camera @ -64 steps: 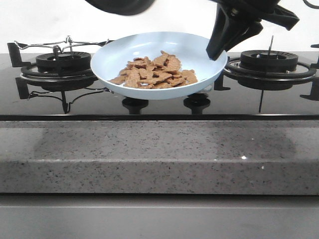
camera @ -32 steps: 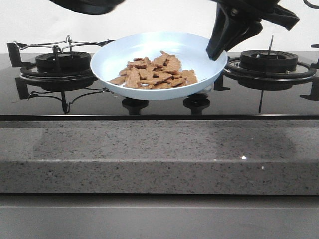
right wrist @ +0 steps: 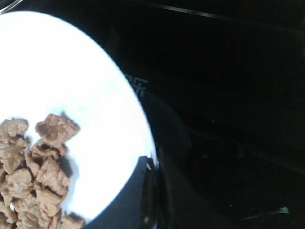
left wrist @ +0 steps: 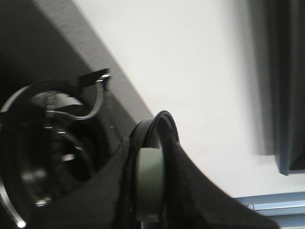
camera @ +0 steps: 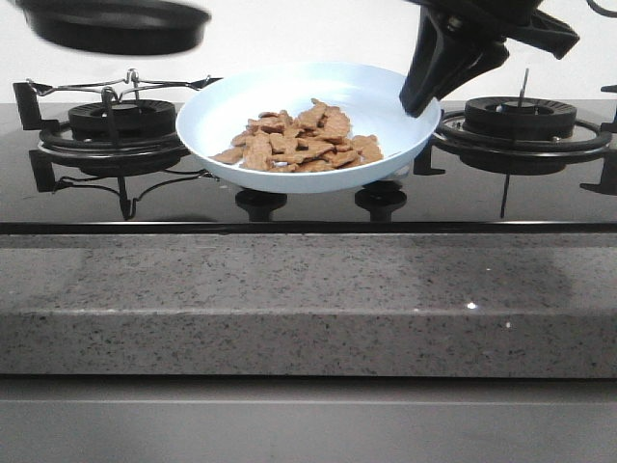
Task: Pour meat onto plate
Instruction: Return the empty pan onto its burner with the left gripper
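Observation:
The pale-blue plate [camera: 357, 101] is held tilted above the hob, between the two burners. A heap of reddish-brown meat [camera: 301, 140] lies in it, toward its near side. My right gripper [camera: 420, 96] is shut on the plate's right rim; in the right wrist view its jaws pinch the rim [right wrist: 147, 143] beside the meat [right wrist: 33, 162]. The black frying pan [camera: 111, 24] hangs in the air at the upper left, over the left burner. My left gripper [left wrist: 150, 191] is shut on the pan's grey-green handle [left wrist: 148, 181], with the pan edge-on beyond it.
A black glass gas hob [camera: 308, 198] carries a left burner with a wire grate [camera: 120, 121] and a right burner [camera: 521, 121]. Two knobs [camera: 262, 203] sit under the plate. A speckled grey stone counter edge [camera: 308, 309] runs along the front.
The black pan has moved left and slightly down, from above the plate to above the left burner. The plate, meat and right gripper have stayed put.

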